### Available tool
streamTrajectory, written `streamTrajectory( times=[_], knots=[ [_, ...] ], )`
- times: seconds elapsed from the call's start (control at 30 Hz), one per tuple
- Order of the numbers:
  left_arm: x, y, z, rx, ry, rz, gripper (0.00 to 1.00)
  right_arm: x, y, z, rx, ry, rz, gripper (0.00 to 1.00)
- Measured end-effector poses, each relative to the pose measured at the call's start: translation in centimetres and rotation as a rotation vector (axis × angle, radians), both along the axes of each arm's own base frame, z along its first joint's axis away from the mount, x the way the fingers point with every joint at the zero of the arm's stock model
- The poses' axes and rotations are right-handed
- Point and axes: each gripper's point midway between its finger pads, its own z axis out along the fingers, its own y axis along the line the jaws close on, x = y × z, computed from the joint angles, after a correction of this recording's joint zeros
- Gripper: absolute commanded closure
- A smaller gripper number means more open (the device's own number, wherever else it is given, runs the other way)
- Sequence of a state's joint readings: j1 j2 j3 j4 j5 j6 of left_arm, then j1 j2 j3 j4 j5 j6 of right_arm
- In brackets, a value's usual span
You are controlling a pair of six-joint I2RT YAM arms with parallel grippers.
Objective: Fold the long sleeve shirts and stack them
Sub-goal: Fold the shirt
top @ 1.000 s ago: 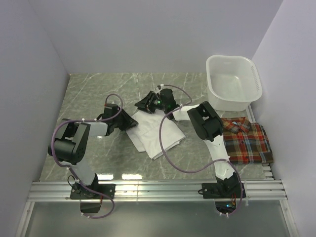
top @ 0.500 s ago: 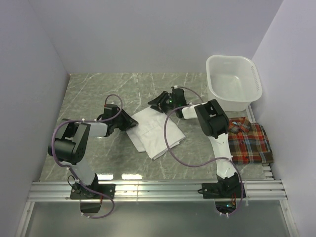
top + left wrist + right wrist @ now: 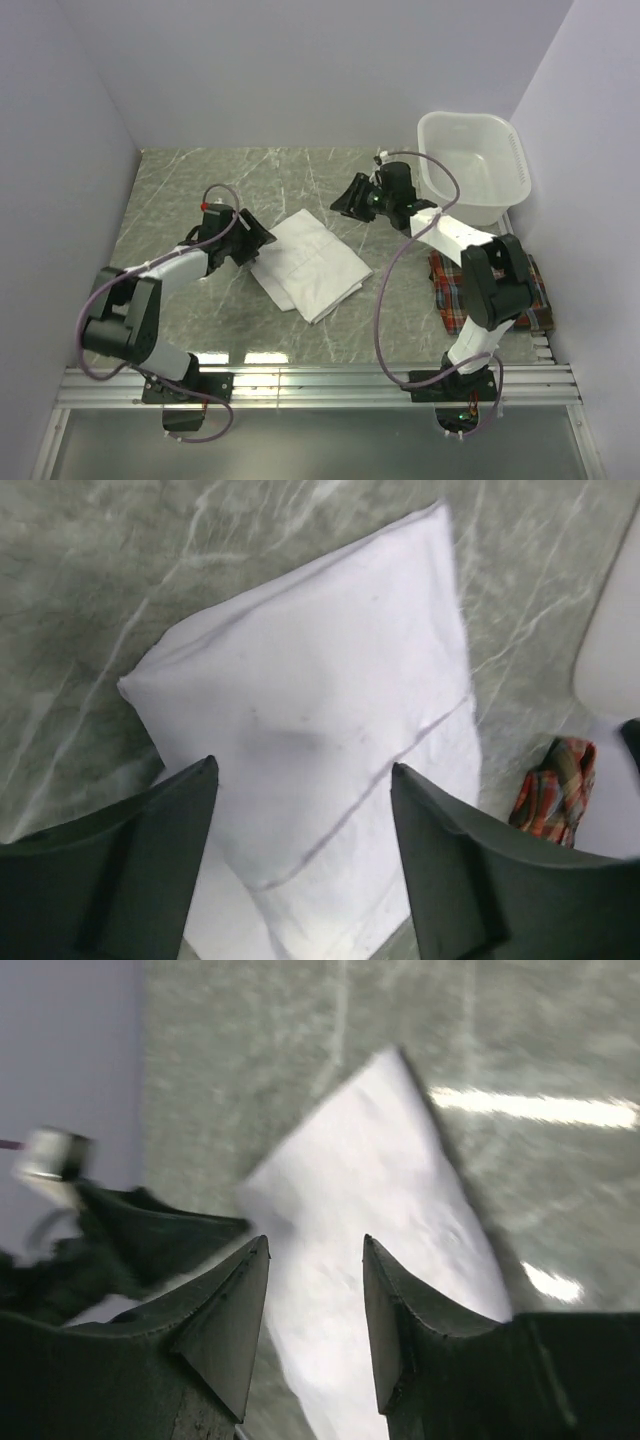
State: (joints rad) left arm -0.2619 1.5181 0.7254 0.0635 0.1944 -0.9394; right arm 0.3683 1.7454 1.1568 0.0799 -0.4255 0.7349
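Note:
The white long sleeve shirt (image 3: 310,265) lies folded flat in the middle of the table. My left gripper (image 3: 260,240) hovers at its left edge, jaws wide apart; in the left wrist view the white shirt (image 3: 320,700) shows below the open left gripper (image 3: 303,767), ungripped. The right gripper (image 3: 343,203) hangs off the shirt's far right corner, open and empty. Its wrist view looks past the right gripper (image 3: 315,1242) onto the white shirt (image 3: 380,1190). The plaid shirt (image 3: 525,290) lies folded at the right edge, partly behind the right arm.
A white plastic basin (image 3: 470,165) stands at the back right, close behind the right forearm. Walls enclose the table on the left, back and right. An aluminium rail (image 3: 320,380) runs along the near edge. The plaid shirt (image 3: 550,790) also shows in the left wrist view.
The left gripper has opened and let go of the white shirt's left edge. The right arm has drawn back and to the right, away from the shirt toward the basin.

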Motion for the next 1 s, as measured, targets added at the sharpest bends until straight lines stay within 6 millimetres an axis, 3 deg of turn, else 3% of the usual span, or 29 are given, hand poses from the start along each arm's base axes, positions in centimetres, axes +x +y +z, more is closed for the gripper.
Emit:
streamTrajectory(
  times=[0.13, 0.23, 0.37, 0.63, 0.8, 0.9, 1.0],
  knots=[
    [-0.4, 0.5, 3.5, 0.036, -0.062, 0.032, 0.19, -2.5, -2.8, -2.4, -0.155, 0.053, 0.005, 0.46],
    [-1.3, 0.5, 4.1, 0.062, -0.063, 0.037, 0.23, -4.6, -4.4, -5.5, -0.258, 0.131, 0.026, 0.44],
    [-2.4, 0.4, 2.6, 0.094, -0.015, 0.031, 0.31, -7.2, -6.2, -8.6, -0.363, 0.216, 0.057, 0.41],
    [-3.2, 0.5, -3.5, 0.164, 0.172, 0.016, 0.41, -9.1, -7.0, -11.5, -0.419, 0.272, 0.105, 0.42],
    [0.8, -0.7, -3.3, 0.191, 0.162, -0.007, 0.41, -11.5, -5.6, -12.4, -0.413, 0.293, 0.150, 0.43],
    [4.3, -1.5, -3.2, 0.236, 0.142, -0.046, 0.40, -13.7, -2.7, -12.3, -0.392, 0.291, 0.213, 0.43],
    [8.6, -2.1, -3.0, 0.298, 0.099, -0.086, 0.38, -17.5, 1.3, -12.1, -0.355, 0.314, 0.305, 0.43]
  ],
)
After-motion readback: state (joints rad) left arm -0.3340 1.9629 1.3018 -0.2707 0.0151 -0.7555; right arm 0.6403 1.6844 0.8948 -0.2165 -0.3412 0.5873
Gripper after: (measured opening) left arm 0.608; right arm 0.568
